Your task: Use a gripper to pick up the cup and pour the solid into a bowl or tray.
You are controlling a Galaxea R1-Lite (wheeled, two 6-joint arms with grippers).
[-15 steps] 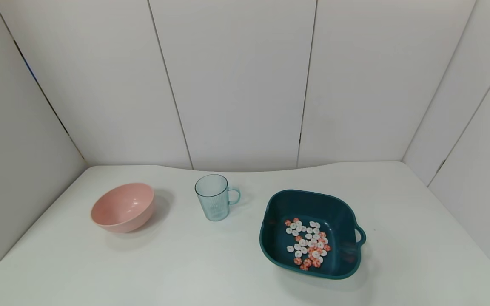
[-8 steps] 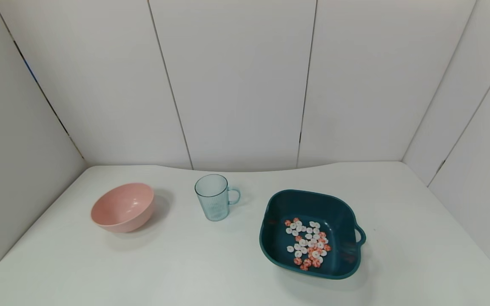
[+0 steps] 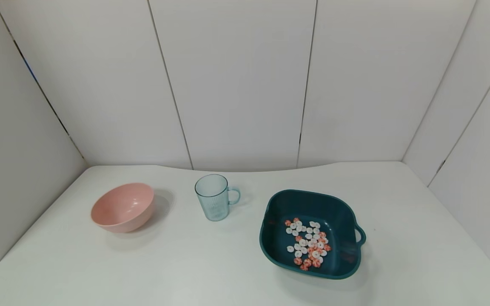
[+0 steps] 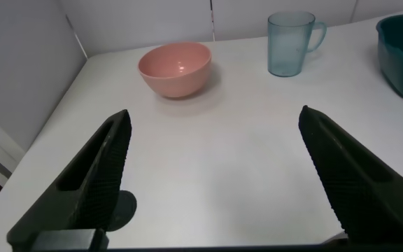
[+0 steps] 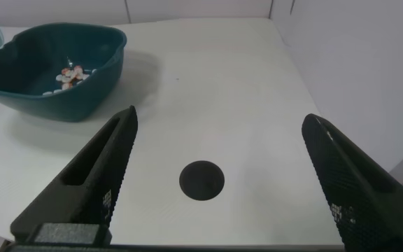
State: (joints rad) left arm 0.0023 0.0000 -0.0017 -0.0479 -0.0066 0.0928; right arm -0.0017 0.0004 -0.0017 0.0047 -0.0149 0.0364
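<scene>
The pale-blue ribbed cup [image 3: 214,198] stands upright and looks empty at the table's middle, handle toward the teal basin [image 3: 347,219]. The white and orange-red discs [image 3: 308,243] lie inside the basin. Neither arm shows in the head view. My left gripper [image 4: 215,122] is open and empty over the near left of the table, well short of the cup [image 4: 290,43]. My right gripper [image 5: 219,122] is open and empty over the near right of the table, apart from the basin [image 5: 54,87] holding the discs [image 5: 68,75].
A round pink bowl [image 3: 122,207] sits left of the cup and also shows in the left wrist view [image 4: 175,68]. A round dark hole [image 5: 201,180] is in the tabletop below the right gripper. White wall panels enclose the table at back and sides.
</scene>
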